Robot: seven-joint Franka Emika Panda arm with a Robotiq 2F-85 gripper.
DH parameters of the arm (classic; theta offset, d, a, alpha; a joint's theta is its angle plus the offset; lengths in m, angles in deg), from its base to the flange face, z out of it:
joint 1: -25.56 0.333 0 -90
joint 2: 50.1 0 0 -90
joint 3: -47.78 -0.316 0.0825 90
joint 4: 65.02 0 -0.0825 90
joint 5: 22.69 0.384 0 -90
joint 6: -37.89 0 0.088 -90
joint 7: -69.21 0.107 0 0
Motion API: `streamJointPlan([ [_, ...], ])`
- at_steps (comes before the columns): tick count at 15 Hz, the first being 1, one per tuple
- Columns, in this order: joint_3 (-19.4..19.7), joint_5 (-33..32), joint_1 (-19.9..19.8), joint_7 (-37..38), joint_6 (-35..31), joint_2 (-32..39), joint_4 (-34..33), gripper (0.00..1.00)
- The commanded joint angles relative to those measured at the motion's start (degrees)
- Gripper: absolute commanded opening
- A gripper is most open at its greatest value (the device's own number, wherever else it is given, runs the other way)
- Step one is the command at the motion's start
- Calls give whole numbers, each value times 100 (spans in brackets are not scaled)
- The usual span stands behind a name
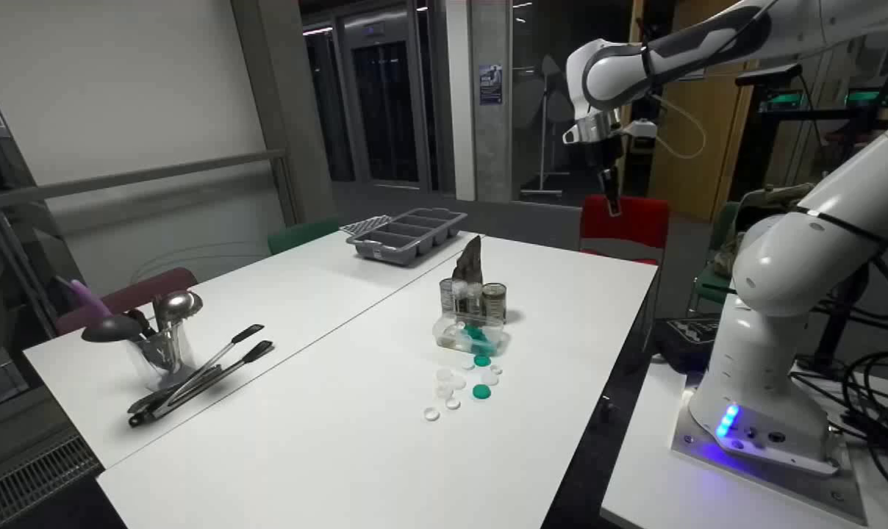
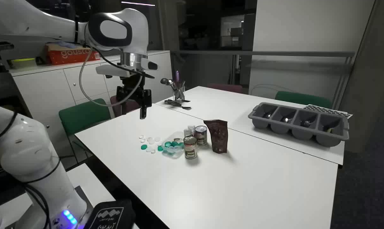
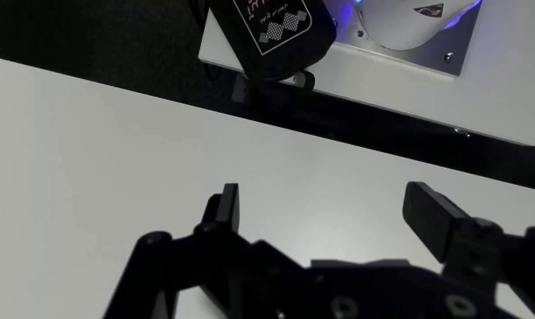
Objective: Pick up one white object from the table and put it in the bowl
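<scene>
Parted and empty, the end effector (image 3: 323, 199) hangs high above the tabletop (image 1: 326, 448), presumably spread to admit a white ring (image 1: 431, 417) lying, in an exterior view, at seven o'clock from a clear tub (image 1: 464, 350), the bowl itself unidentified.

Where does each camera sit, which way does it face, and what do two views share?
In an exterior view: raised by the white table, nearer the tongs, facing the grey tray; arm and base at right.
In an exterior view: raised opposite, nearer the brown pouch, facing toward the tongs; arm and base at left.
Wrist view: on the wrist, facing down at the table edge and black case; parted jaws and part of the base show.
Both exterior views share the tongs, tray and white pieces.
</scene>
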Motion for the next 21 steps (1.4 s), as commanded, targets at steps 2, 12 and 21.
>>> streamJointPlan([
  [2,-99,-144,60,34,-109,62,-23,100],
  [12,-1520,-995,1066,-156,-713,1654,-1008,100],
  [21,-1677,-1011,1206,-324,-702,1787,-1129,100],
])
